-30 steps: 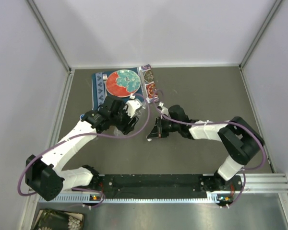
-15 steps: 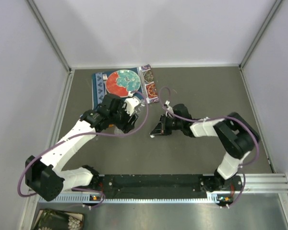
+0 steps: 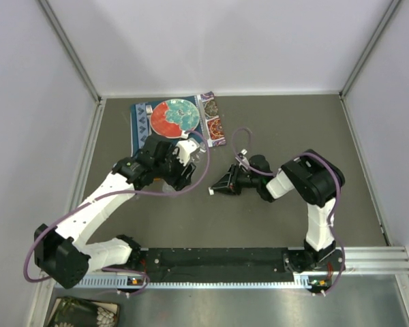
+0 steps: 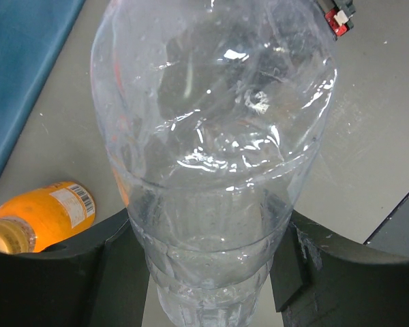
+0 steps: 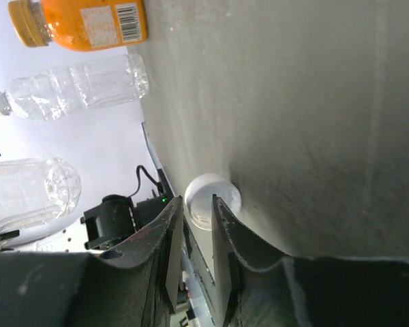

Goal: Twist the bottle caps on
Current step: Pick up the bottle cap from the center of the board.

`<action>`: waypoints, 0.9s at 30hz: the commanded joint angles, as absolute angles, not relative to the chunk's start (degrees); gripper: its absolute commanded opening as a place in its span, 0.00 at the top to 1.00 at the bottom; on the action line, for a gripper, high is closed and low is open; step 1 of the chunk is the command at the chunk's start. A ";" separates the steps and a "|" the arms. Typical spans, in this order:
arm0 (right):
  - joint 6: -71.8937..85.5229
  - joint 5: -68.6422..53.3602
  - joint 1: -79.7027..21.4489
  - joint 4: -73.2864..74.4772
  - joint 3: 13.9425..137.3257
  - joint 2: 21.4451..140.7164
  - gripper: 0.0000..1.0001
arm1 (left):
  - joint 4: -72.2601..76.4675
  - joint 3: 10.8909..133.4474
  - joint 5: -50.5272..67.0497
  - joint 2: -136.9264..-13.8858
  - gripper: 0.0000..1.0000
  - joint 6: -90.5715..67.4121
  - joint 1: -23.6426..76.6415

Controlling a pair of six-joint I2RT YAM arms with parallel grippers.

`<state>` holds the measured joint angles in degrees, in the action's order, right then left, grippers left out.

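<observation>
- The left gripper [image 4: 204,262] is clamped around the body of an upright clear water bottle [image 4: 211,136]. Its thin wall may buckle or twist.
- The right gripper's [image 5: 194,211] fingers stand narrowly parted at a white cap [image 5: 213,196] on the table [image 5: 313,102]. Whether they grip it is unclear, so the cap could slip away.

Two arms stand bolted to a black base rail [image 3: 218,259]. The left arm [image 3: 95,204] and the right arm [image 3: 322,228] share one build: glossy white links between bulky black joint housings. A purple cable [image 3: 33,255] loops off the left arm just beyond the rail's left end. A second purple cable [image 3: 240,136] arcs over the right arm's wrist, far from the rail. Small orange and green spots [image 3: 131,280] show at the rail's near edge under each arm. The left end effector [image 4: 211,272] and the right end effector [image 5: 195,204] carry matte black fingers [image 5: 165,252], lightly scuffed.
</observation>
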<state>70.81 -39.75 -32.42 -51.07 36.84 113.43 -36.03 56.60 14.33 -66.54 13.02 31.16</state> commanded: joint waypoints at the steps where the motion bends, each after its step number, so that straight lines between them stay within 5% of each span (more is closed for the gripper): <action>1: 68.65 -37.53 -30.59 -47.92 35.77 108.64 0.76 | -34.19 55.55 15.29 -65.22 0.66 13.27 30.94; 8: 58.64 -32.70 -29.53 -28.58 37.09 101.80 0.67 | -33.31 54.23 16.26 -65.92 0.65 13.97 31.03; 14: 45.32 -29.10 -29.96 -15.07 39.90 92.59 0.82 | -32.70 52.82 15.73 -67.50 0.65 13.19 31.11; 17: 31.93 -18.83 -35.58 -4.16 46.04 87.47 0.80 | -33.05 53.79 15.47 -68.38 0.66 12.22 31.03; 21: 24.80 -9.85 -40.94 -3.87 47.63 81.75 0.83 | -34.01 55.10 15.82 -68.91 0.65 9.85 30.41; 27: 26.01 -15.02 -43.33 -8.26 47.72 84.45 0.91 | -33.93 54.93 17.05 -69.08 0.65 8.09 27.08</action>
<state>28.45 -14.70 -42.74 -8.40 46.68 81.38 -35.70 53.25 15.64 -68.99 10.22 29.12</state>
